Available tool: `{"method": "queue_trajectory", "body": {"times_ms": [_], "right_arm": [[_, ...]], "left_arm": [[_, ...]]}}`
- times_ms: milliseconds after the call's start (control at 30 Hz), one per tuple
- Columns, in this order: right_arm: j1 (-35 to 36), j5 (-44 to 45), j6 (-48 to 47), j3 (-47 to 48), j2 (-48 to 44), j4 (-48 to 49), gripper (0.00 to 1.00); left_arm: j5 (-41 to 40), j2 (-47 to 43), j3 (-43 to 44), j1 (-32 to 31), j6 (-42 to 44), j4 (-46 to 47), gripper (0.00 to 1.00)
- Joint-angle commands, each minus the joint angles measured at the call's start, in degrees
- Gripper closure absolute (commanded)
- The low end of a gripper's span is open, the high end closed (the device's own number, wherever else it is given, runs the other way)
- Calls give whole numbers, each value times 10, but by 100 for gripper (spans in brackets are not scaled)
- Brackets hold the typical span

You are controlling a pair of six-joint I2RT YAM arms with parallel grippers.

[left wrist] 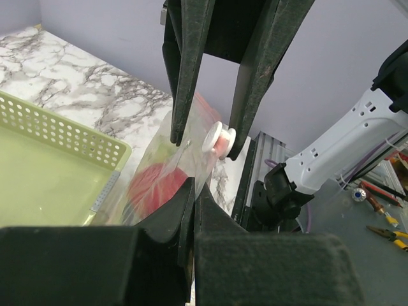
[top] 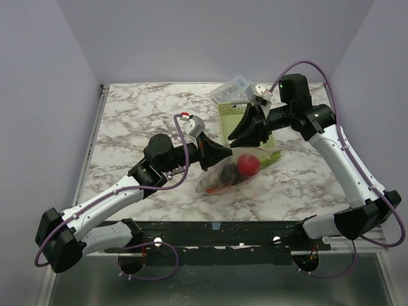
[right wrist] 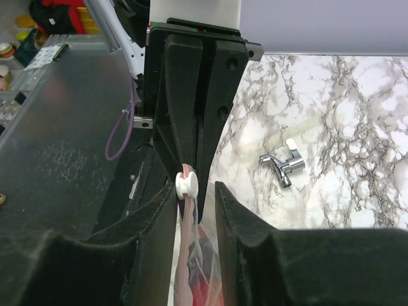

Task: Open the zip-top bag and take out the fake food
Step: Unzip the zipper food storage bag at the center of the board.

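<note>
Nearest: left gripper (top: 218, 156) clamped shut on the left end of the zip-top bag (top: 215, 183), at its pinkish zip strip (right wrist: 185, 255). The bag hangs over mid-table, on the near side of the pale green basket (top: 228, 118). Its belly hangs in the air above the marble table (top: 140, 115) and its zip edge is lifted between the two grippers.

Right gripper (left wrist: 205, 141): jaws narrow, straddling the white slider (right wrist: 187, 184). A sliver of gap shows on one side, so not pinched as far as I can see.

Progress, my reading: early. Zip looks unopened. Fake food (top: 248, 164) all inside: red fruit and a dark piece visible. Left to do: run the slider, spread the mouth, lift the pieces out.

Orientation: long axis left–right, right end slightly farther. Zip edge faces up and away.

Farthest: clear box (top: 237, 86) behind the basket.
</note>
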Motion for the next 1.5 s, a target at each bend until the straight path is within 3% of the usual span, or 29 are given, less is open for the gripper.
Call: {"method": "queue_trajectory", "body": {"times_ms": [0, 233, 467, 1033, 1467], "right_arm": [[3, -2, 18, -8, -18, 18, 69], [3, 4, 27, -22, -25, 26, 86], [1, 19, 45, -45, -44, 40, 94], [-40, 31, 30, -88, -80, 35, 97], [-50, 37, -28, -100, -99, -21, 97]], "left_arm": [[-14, 1, 18, -6, -9, 11, 100], [-21, -11, 13, -7, -10, 9, 100], [-36, -39, -8, -8, -7, 7, 100], [-44, -77, -35, -7, -12, 6, 100], [-33, -90, -31, -7, -7, -13, 100]]}}
